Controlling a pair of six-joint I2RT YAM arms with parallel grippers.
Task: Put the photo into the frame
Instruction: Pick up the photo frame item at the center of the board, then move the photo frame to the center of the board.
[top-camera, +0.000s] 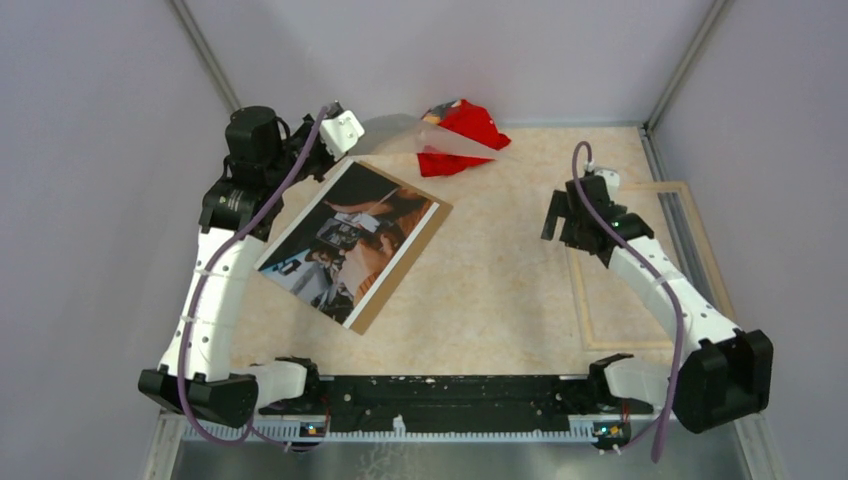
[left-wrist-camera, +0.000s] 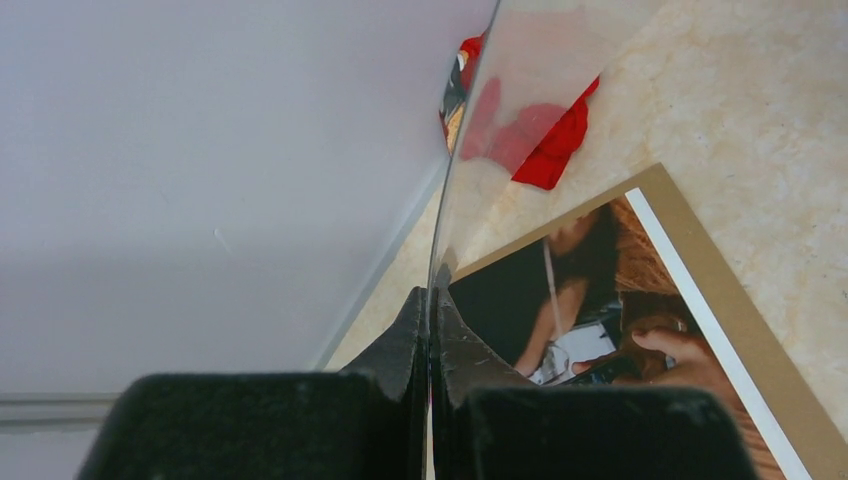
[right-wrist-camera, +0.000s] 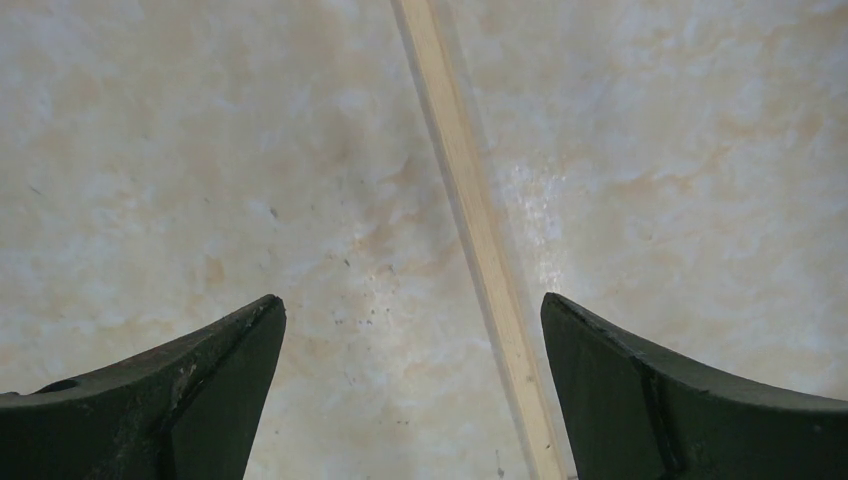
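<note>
The photo (top-camera: 345, 235), dark with orange-brown and white patches, lies face up on a brown backing board (top-camera: 412, 258) at the left; both also show in the left wrist view, the photo (left-wrist-camera: 580, 300) on the board (left-wrist-camera: 740, 290). My left gripper (top-camera: 345, 135) (left-wrist-camera: 432, 295) is shut on the edge of a clear sheet (top-camera: 440, 140) (left-wrist-camera: 510, 120), held up above the photo's far corner. The frame (top-camera: 655, 186) lies on the table at the right, its pale wood back up. My right gripper (top-camera: 560, 215) (right-wrist-camera: 412, 305) is open and empty above the frame's left rail (right-wrist-camera: 470, 200).
A red cloth (top-camera: 460, 135) (left-wrist-camera: 555, 150) lies at the back of the table, behind the clear sheet. Grey walls close in the left, back and right sides. The arm bases and a black rail run along the near edge.
</note>
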